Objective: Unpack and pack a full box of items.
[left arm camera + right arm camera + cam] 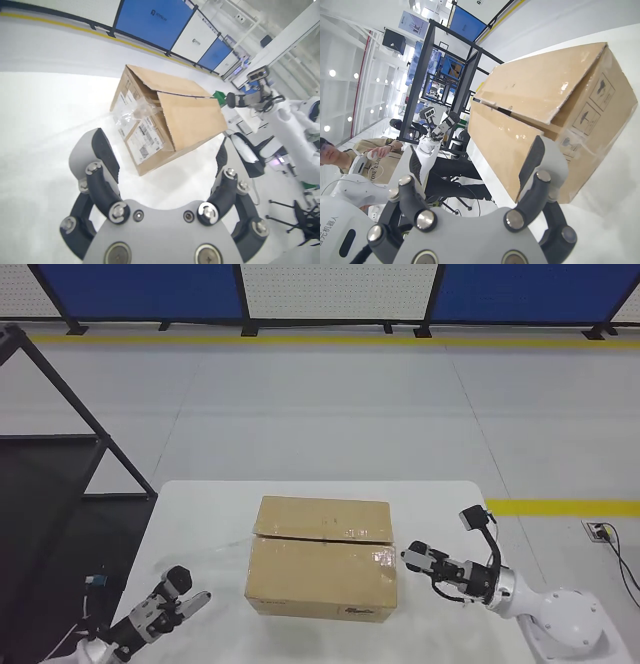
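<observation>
A brown cardboard box [322,557] stands in the middle of the white table [200,534], its two top flaps folded down with a slit between them. Clear tape and labels cover its end [140,132]. My left gripper [184,594] hovers open over the table's front left part, a short way from the box [172,112]. My right gripper [412,555] is open at the box's right end, level with its top edge; its fingers are just short of the box. What the box holds is hidden.
A black metal frame [50,414] stands off the table's left side. Beyond the table is open floor with a yellow line and blue and white partitions [330,289]. A power socket with a cable [597,531] lies on the floor at right.
</observation>
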You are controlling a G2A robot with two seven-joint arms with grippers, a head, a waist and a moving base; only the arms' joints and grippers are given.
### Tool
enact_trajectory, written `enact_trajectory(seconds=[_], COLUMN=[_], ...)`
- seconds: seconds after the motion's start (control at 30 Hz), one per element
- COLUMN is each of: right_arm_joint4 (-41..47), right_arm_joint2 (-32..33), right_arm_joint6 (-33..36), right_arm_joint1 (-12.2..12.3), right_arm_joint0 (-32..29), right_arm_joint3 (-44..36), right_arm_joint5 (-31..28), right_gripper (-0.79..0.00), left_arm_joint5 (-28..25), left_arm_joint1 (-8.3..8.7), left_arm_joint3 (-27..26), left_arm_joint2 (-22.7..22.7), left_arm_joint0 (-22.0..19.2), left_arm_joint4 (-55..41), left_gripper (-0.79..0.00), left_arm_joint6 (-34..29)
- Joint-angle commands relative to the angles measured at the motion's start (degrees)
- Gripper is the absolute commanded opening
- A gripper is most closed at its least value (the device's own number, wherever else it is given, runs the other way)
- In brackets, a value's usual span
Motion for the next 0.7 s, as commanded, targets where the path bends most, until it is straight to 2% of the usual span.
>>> enact_trajectory(seconds=[0.0,0.13,0.27,0.47,0.67], right_arm_joint4=[0.22,1.72,2.27,6.16,11.74], right_arm_joint2=[0.00,-0.94,-2.78,-4.72,-7.12], right_arm_joint6=[0.67,2.51,3.46,4.59,6.47], right_arm_joint1=[0.11,0.17,0.08,-0.15,-0.54], right_arm_joint0=[0.15,1.09,2.93,4.96,6.93], right_arm_joint3=[1.02,3.93,8.16,11.74,14.85], right_arm_joint5=[-0.43,-3.42,-6.06,-8.70,-8.85], right_gripper=[0.000,0.000,0.000,0.000,0.000], left_arm_joint5=[2.02,5.77,6.77,6.33,5.64], left_arm_joint1=[0.44,1.48,2.27,2.95,3.47], left_arm_joint3=[1.18,3.96,5.87,7.29,8.07], left_arm_joint2=[0.11,0.59,1.18,1.99,1.66], left_arm_joint0=[-1.27,-4.68,-7.65,-9.07,-9.02], left_arm_joint4=[-5.62,-14.03,-19.34,-24.32,-25.34], left_gripper=[0.000,0.000,0.000,0.000,0.000], left_arm_joint6=[-5.62,-17.20,-24.81,-29.58,-29.78])
